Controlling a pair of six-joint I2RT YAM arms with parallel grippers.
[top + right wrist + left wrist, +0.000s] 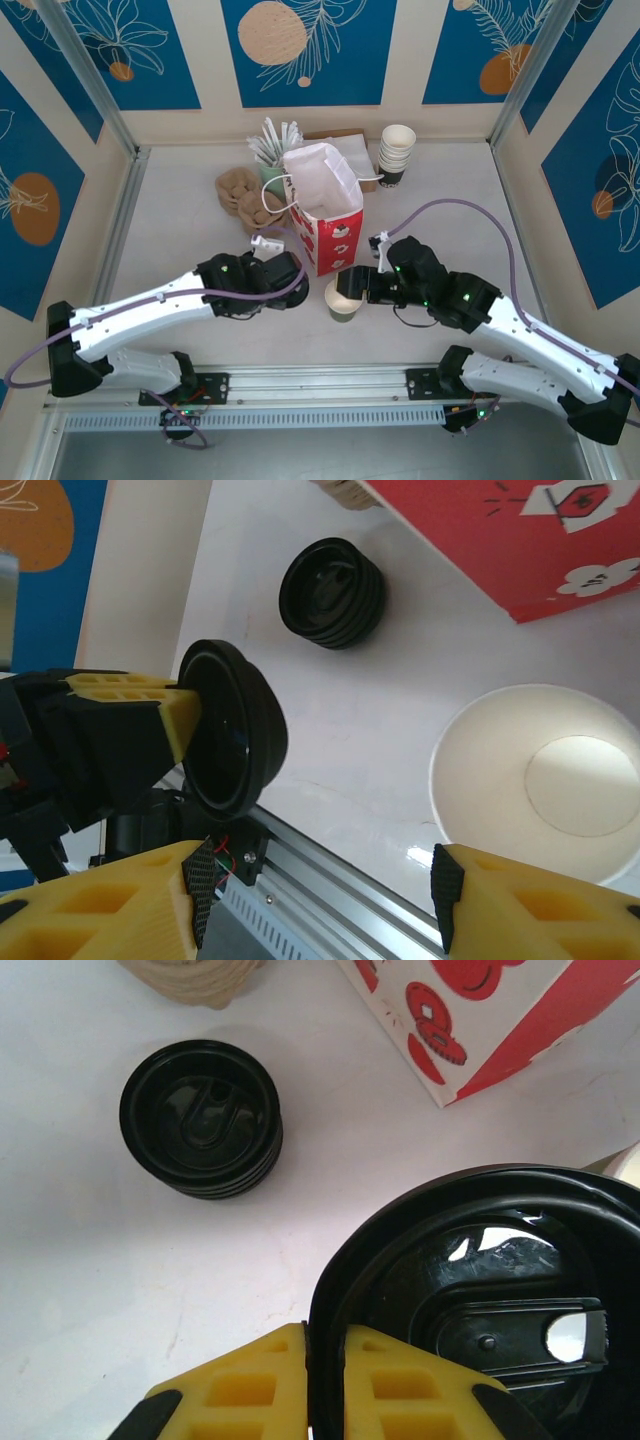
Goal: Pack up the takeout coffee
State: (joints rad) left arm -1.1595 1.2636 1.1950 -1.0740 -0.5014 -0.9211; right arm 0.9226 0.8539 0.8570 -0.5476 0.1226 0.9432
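Left wrist: left gripper [325,1335] had its two yellow fingers pressed together on the rim of one round black plastic lid [480,1280], held on edge above the white table [90,1290]. One low stack of black loose lids [203,1120] sat on the table beyond it; several lids, exact count not readable. One red-and-white paper bag [480,1020] stood further out, to the right of the stack.

Right wrist: right gripper [320,855] was spread wide, nothing between the fingers. One small pale paper cup [500,750] stood upright and lidless just ahead of its right finger; contact with the finger not clear. So the takeout coffee was in two parts: the cup on the table, its lid in the left gripper beside it.

Top external: the cup sat between the two grippers, just in front of the bag, which stood open at the top. Behind the bag: one stack of white lidless cups [397,152], count not readable, and at least two brown crumpled bundles [240,193] to the bag's left.
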